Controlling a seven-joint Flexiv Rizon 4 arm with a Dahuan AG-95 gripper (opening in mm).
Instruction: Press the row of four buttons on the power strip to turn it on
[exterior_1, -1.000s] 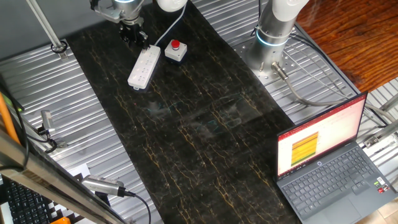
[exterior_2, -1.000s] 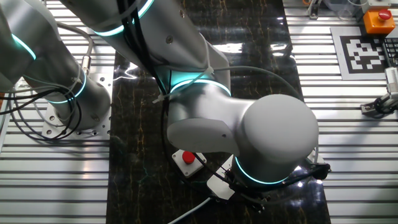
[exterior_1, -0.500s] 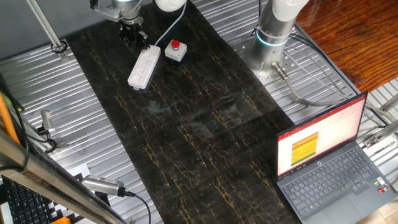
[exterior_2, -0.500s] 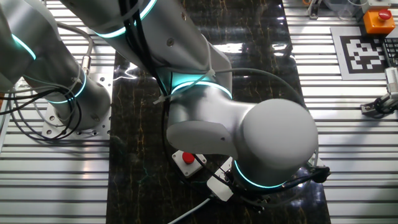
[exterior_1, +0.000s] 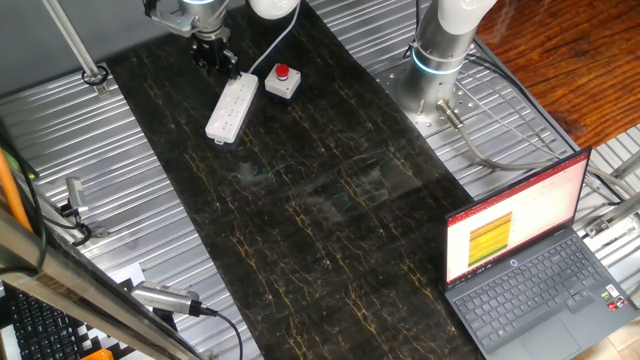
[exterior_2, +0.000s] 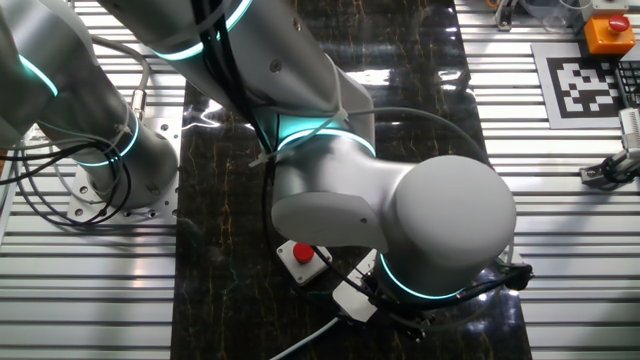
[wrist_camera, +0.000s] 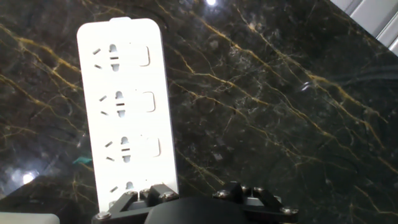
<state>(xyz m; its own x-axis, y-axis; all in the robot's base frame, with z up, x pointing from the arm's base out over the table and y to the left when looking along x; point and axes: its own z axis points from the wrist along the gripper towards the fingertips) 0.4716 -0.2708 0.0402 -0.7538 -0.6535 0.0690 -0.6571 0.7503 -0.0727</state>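
The power strip (exterior_1: 229, 108) is a long white bar lying slantwise on the dark marble mat, with its cable running off the far end. My gripper (exterior_1: 214, 57) hangs over the strip's far end, just left of it. In the hand view the power strip (wrist_camera: 124, 107) runs down the left side, with a rectangular button (wrist_camera: 146, 101) beside each socket. The nearest button is hidden behind my gripper (wrist_camera: 196, 198) at the bottom edge. My gripper's left finger overlaps the strip's near end; the fingertips do not show. In the other fixed view the arm covers most of the power strip (exterior_2: 351, 299).
A small white box with a red round button (exterior_1: 282, 81) sits just right of the strip's far end. The arm's base (exterior_1: 440, 60) stands at the mat's right edge. An open laptop (exterior_1: 530, 262) is at the near right. Ribbed metal table (exterior_1: 110, 150) flanks the mat.
The arm's wrist shifts only very slightly in the other fixed view. The power strip has not moved.
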